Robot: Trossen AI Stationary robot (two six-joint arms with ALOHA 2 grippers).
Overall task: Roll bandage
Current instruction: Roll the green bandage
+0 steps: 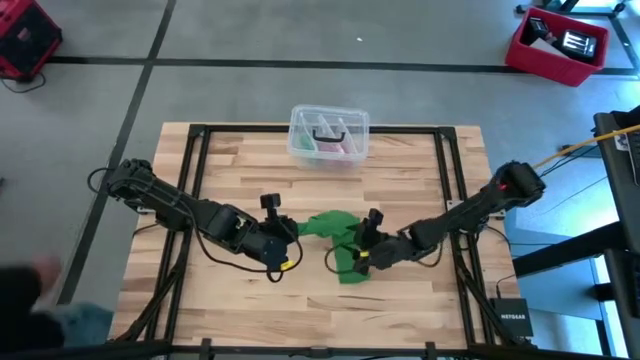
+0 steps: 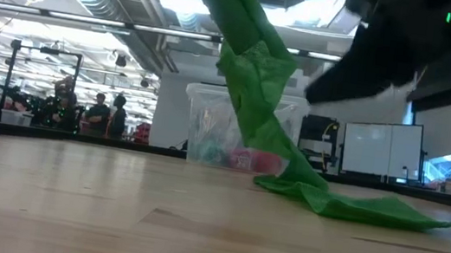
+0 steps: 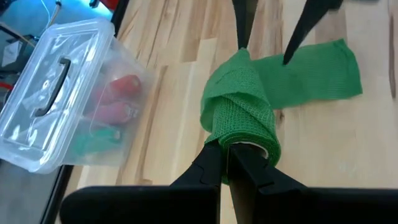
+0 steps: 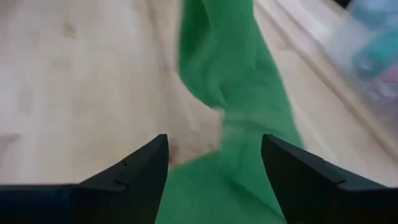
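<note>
The bright green bandage [image 1: 335,240] lies between the two grippers at mid-table. One end is wound into a loose roll [image 3: 239,118] at my left gripper [image 3: 228,157], which is shut on it. From there the strip slants down to the table, and its flat free end [image 2: 372,207] lies on the wood. My right gripper [image 4: 214,155] is open above the strip [image 4: 230,93], one finger on each side. Whether its fingertips [image 3: 286,59] touch the cloth, I cannot tell. My left gripper pinches the rolled end of the bandage [image 3: 245,140] between its two shut fingers, with several layers wound around the fingertips. The roll is lifted off the table. The rest of the strip [image 2: 254,78] hangs slanting down from it to the flat end on the wood.
A clear plastic box [image 1: 328,133] with a dark handle and pink and green items stands at the table's far middle, close behind the bandage. Bare wood [image 1: 400,310] lies toward the near edge. People stand in the room beyond [image 2: 97,110].
</note>
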